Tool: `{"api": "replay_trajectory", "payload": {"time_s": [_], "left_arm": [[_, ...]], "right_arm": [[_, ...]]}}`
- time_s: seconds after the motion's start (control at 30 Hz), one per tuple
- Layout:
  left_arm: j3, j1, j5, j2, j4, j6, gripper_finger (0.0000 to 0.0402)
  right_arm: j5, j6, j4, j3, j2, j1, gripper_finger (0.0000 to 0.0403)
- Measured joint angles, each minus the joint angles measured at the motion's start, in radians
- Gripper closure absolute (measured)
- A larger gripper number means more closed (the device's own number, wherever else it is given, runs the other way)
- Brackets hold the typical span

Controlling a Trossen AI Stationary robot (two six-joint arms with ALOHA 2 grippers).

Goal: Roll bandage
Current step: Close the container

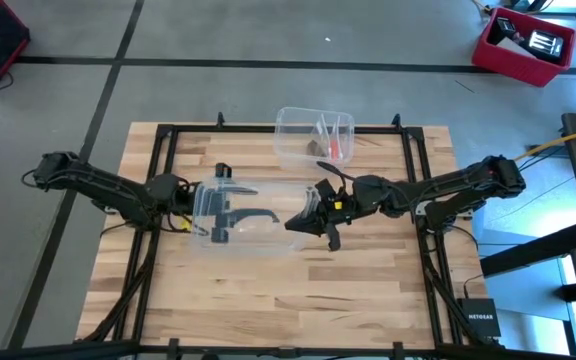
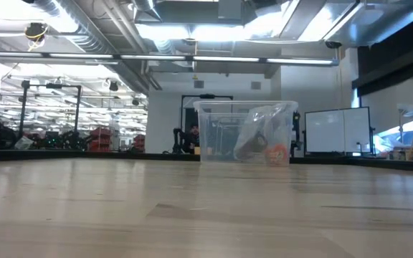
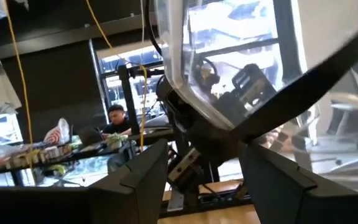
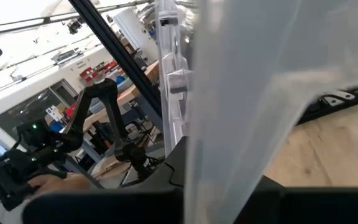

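The left gripper (image 1: 190, 208) stood with jaws apart at one end of a clear lid (image 1: 243, 213) held above the table (image 1: 268, 290). The right gripper (image 1: 313, 215) was clamped on the lid's other end. The bandage (image 2: 248, 149) lay in the clear box (image 1: 313, 139).

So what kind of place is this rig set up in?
Most likely a robotics lab or workshop: bare ceiling ducts over an open hall, a whiteboard beyond the wooden table, and a person at a cluttered workbench.

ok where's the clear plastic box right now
In the high view the clear plastic box sits at the table's far edge, near the middle, just beyond the clear lid between the two arms.
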Motion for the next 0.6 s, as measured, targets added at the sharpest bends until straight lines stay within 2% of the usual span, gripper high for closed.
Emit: {"api": "replay_trajectory", "payload": {"time_s": [0.1,0.27,0.6], "left_arm": [[0.000,-0.001,0.003,0.000,0.019,-0.018,0.0212],[0.000,-0.001,0.117,0.000,0.014,0.002,0.0212],[-0.001,-0.003,0.191,0.001,0.022,0.150,0.0212]], "right_arm": [[0.008,-0.003,-0.020,0.000,0.000,0.000,0.0377],[0.010,-0.003,0.002,0.000,0.000,0.001,0.0377],[0.034,0.006,-0.009,0.002,0.000,-0.003,0.0377]]}}
